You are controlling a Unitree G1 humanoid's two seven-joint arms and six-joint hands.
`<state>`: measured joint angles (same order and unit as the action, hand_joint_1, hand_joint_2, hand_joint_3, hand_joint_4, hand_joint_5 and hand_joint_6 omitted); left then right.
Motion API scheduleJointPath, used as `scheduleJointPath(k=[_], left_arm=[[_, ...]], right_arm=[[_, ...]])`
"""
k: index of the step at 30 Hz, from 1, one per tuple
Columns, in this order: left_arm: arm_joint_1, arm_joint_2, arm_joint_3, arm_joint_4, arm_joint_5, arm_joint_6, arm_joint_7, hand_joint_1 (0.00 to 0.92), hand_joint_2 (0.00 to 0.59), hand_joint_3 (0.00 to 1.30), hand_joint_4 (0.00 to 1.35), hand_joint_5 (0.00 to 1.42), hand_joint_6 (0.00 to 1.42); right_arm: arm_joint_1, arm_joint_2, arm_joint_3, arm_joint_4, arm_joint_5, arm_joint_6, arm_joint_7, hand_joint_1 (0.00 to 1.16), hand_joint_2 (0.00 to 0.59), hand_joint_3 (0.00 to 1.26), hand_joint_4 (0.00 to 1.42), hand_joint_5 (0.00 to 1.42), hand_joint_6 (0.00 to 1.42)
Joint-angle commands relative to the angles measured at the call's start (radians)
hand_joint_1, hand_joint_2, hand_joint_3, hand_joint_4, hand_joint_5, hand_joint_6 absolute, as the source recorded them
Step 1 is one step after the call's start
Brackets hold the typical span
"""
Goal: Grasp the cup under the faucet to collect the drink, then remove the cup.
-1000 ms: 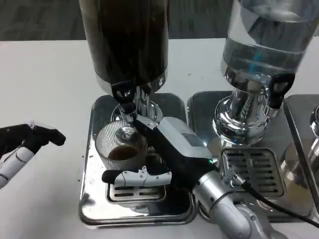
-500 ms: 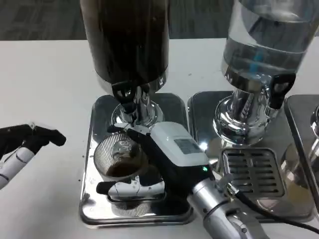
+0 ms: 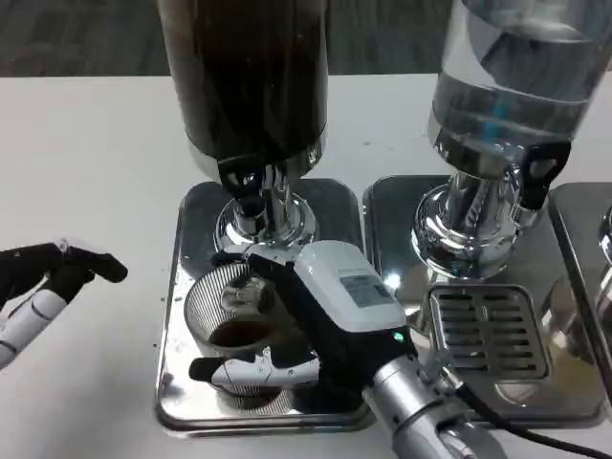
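— Where is the cup (image 3: 232, 311) right now?

— It sits on the steel tray (image 3: 191, 215) under the dark drink dispenser (image 3: 249, 76), toward the tray's front, over the drain grate. It is a clear ribbed cup with a little brown drink in the bottom. The faucet (image 3: 243, 188) with its black handle hangs behind and above it, so the cup is not straight beneath the spout.

— Who has it?

— The right hand (image 3: 306, 330). It reaches in from the lower right, its white back facing up with a small green light near the wrist. Its fingers (image 3: 253, 368) wrap around the front of the cup, and another black finger shows at the far rim, so the cup is gripped between them.

— Is the cup upright?

— It looks upright, or close to it. I cannot tell whether its base touches the grate or is lifted off.

— And the left hand (image 3: 43, 287)?

— Off to the left, over the bare white table (image 3: 96, 143), well apart from the tray. It holds nothing. Its black fingertips (image 3: 100, 266) point right, about half spread.

— What else is there?

— A second dispenser (image 3: 512, 86) with clear liquid stands to the right on its own tray, with another grate (image 3: 488, 330) in front of it. A black cable (image 3: 535, 435) runs along the right forearm.
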<state>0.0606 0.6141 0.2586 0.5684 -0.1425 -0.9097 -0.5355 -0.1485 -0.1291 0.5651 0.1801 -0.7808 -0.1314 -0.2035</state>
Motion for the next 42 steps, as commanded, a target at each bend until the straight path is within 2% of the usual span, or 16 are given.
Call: scheduleJointPath(k=[1,10,20,42], left_arm=[[0.006,0.019,0.000,-0.012,0.014,-0.009,0.003,0.000,0.215,0.58,0.49,0.37,0.42],[0.001,0.021,0.001,-0.007,0.012,-0.008,0.003,0.000,0.210,0.58,0.49,0.37,0.42],[-0.026,0.032,-0.010,0.011,0.006,-0.003,-0.013,0.000,0.209,0.58,0.49,0.37,0.42],[-0.050,0.023,-0.018,0.032,-0.002,-0.011,-0.038,0.000,0.201,0.55,0.48,0.38,0.44]], right_arm=[[0.019,0.000,0.006,-0.007,-0.008,0.001,-0.010,0.45,0.136,0.35,0.47,0.78,1.10],[0.022,0.003,-0.002,0.000,-0.007,-0.020,-0.073,0.45,0.149,0.38,0.52,0.83,1.18],[0.049,0.003,-0.014,-0.032,-0.023,-0.005,-0.114,0.44,0.152,0.39,0.54,0.85,1.19],[0.117,-0.016,-0.069,-0.131,-0.034,0.037,-0.107,0.45,0.171,0.43,0.56,0.87,1.20]])
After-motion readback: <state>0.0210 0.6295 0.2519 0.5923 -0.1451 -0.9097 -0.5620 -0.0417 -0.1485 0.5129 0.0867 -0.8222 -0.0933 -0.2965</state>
